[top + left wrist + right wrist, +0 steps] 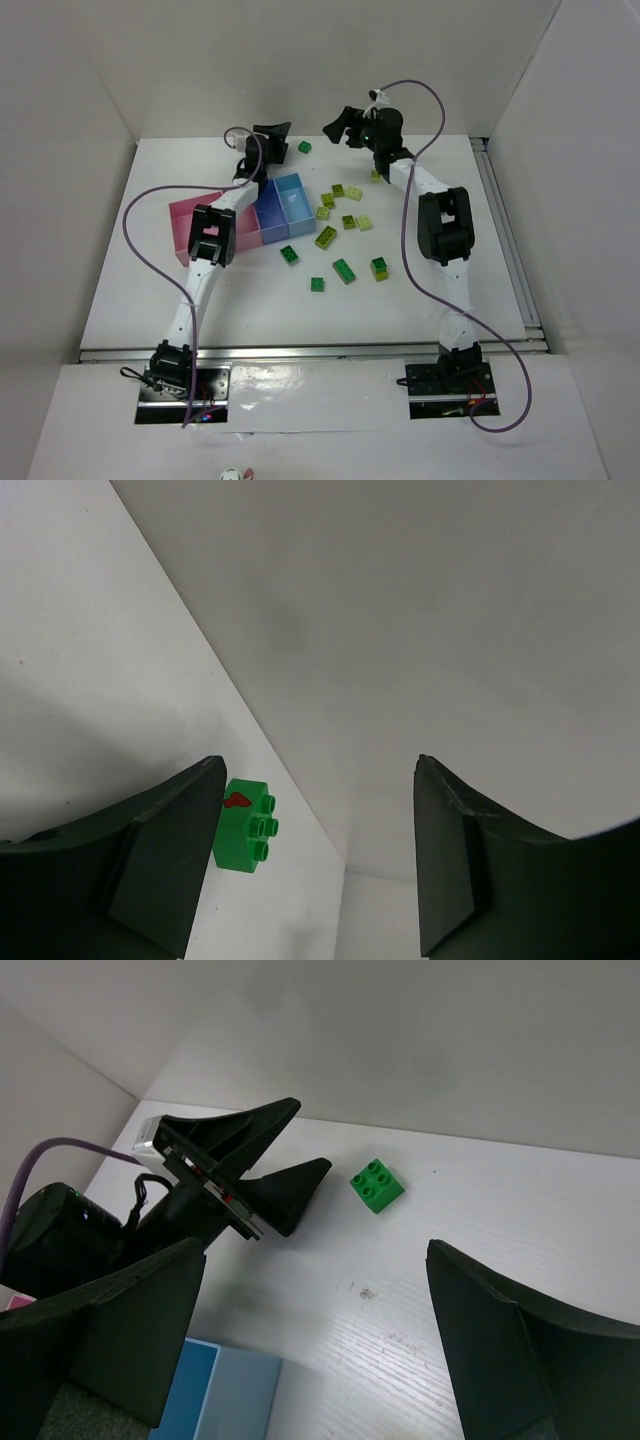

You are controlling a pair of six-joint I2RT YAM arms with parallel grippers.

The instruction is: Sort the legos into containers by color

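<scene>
A dark green lego (304, 147) lies alone near the back wall, between my two grippers. My left gripper (271, 133) is open and empty, just left of it. In the left wrist view the brick (245, 826) lies beside the left finger (160, 865). My right gripper (341, 122) is open and empty, just right of the brick. The right wrist view shows the brick (377, 1185) ahead on the table, with the left gripper (243, 1172) beside it. The row of containers (240, 222) runs from pink to light blue (297, 200). Several green and yellow-green legos (344, 270) lie scattered right of it.
The back wall stands close behind both grippers. A corner of the light blue bin (236, 1397) shows below the left gripper. A metal rail (505, 240) runs along the table's right edge. Purple cables loop from both arms.
</scene>
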